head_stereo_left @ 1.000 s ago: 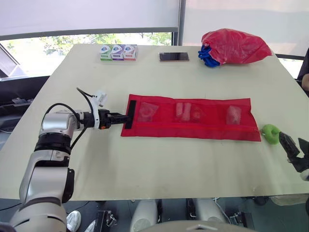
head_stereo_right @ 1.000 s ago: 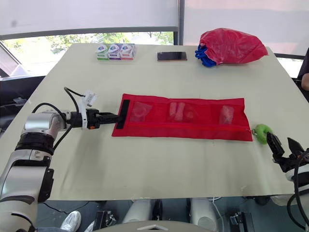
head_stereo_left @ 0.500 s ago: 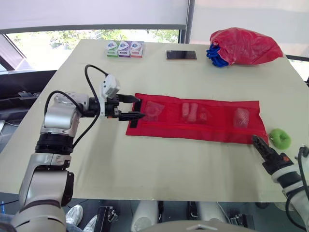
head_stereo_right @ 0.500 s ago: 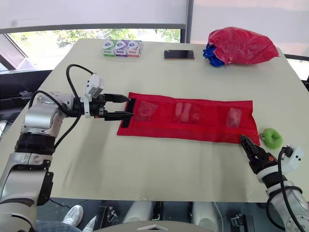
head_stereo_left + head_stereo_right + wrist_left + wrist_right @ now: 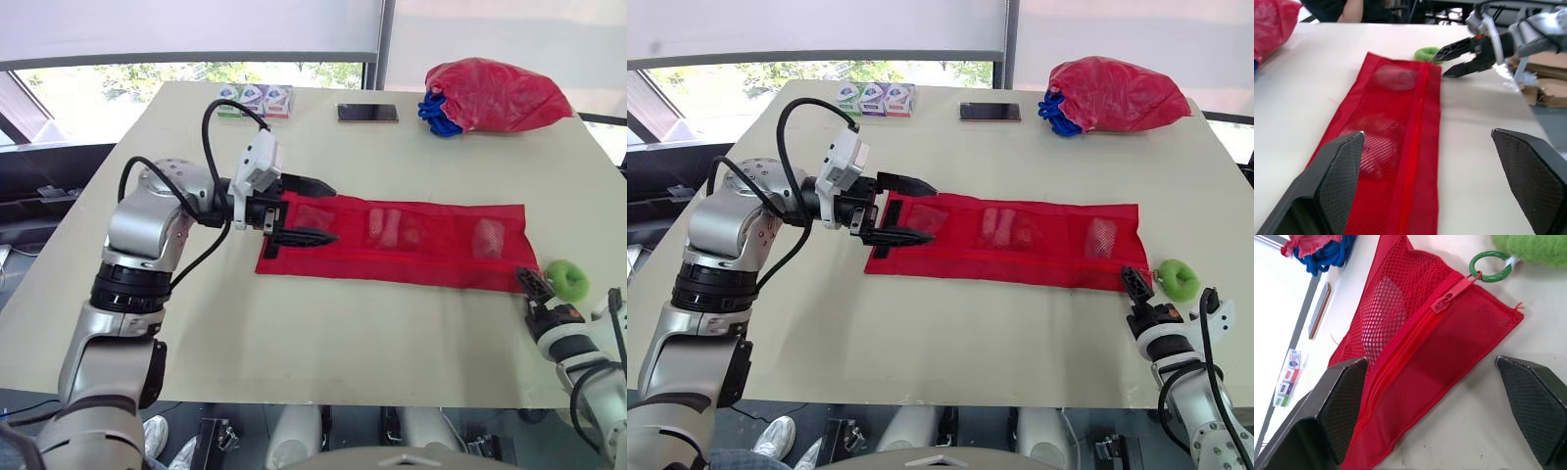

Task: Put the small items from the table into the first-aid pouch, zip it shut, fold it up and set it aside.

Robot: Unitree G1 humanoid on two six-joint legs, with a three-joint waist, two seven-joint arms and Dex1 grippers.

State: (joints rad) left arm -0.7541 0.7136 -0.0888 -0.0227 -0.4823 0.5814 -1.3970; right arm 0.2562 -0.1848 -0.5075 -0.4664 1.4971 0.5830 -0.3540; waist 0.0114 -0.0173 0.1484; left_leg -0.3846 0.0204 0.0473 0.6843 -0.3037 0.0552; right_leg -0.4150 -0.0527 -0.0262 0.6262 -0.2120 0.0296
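Across the middle of the table (image 5: 343, 343) the red first-aid pouch (image 5: 411, 250) lay flat, its long axis running left to right, with small items visible inside its mesh pockets. The left gripper (image 5: 334, 211) hung over the pouch's left end, fingers spread wide and holding nothing, pointing rightward along the pouch. The right gripper (image 5: 1440, 67) sat at the near right corner, also released and empty, just beside the zipper slider (image 5: 1441, 305). That slider rested at the far-right end of the zip, with its green ring (image 5: 1488, 267) and fuzzy green pull (image 5: 568, 279) lying off the pouch's edge, so the zip looked closed and folding seemed the step in hand.

What mattered was that each arm stood nearest its own end of the pouch. Any fold would have to travel along that left-right length, one end carried toward the other, while the opposite end was kept from sliding.
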